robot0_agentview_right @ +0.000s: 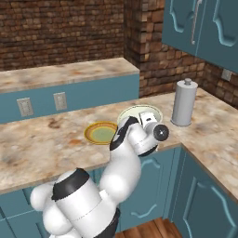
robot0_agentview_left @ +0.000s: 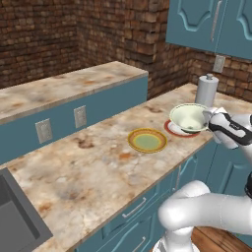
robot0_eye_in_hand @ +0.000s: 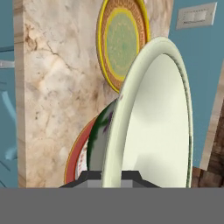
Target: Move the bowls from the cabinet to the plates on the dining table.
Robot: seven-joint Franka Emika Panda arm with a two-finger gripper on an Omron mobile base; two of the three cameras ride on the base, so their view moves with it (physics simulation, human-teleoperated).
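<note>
So the glossy pale yellow-green round bowl (robot0_agentview_left: 189, 117) is sitting right of centre in the left base view, pinched at its near rim by the two-finger gripper (robot0_agentview_left: 210, 118), jaws narrow and clamped on the rim, which you can see poking up between the two dark tips at the bottom of the hand view. It's hovering over or just about resting on the small flat red-rimmed plate (robot0_agentview_left: 173, 130); I honestly can't tell if it's touching down yet, since the bowl looks a bit tilted. Going by that, I'd say the first bowl is nearly delivered but not let go of. The flat plate with the yellow-orange rim and pale green centre (robot0_agentview_left: 147, 140) just to its left is bare, so that one's waiting for the second bowl, which I'd guess hasn't been fetched. The beige marbled stone dining table with rust-orange blotches (robot0_agentview_left: 88, 167) has both plates near its front edge. The tall teal-blue wall cabinet with arched doors (robot0_agentview_left: 209, 24) is cut off at the top right corner, doors look closed from here, so whatever's inside is hidden. In the right base view the arm blocks most of the bowl and the red plate entirely. There's a dark greenish patch under the bowl in the hand view that I can't identify.
</note>
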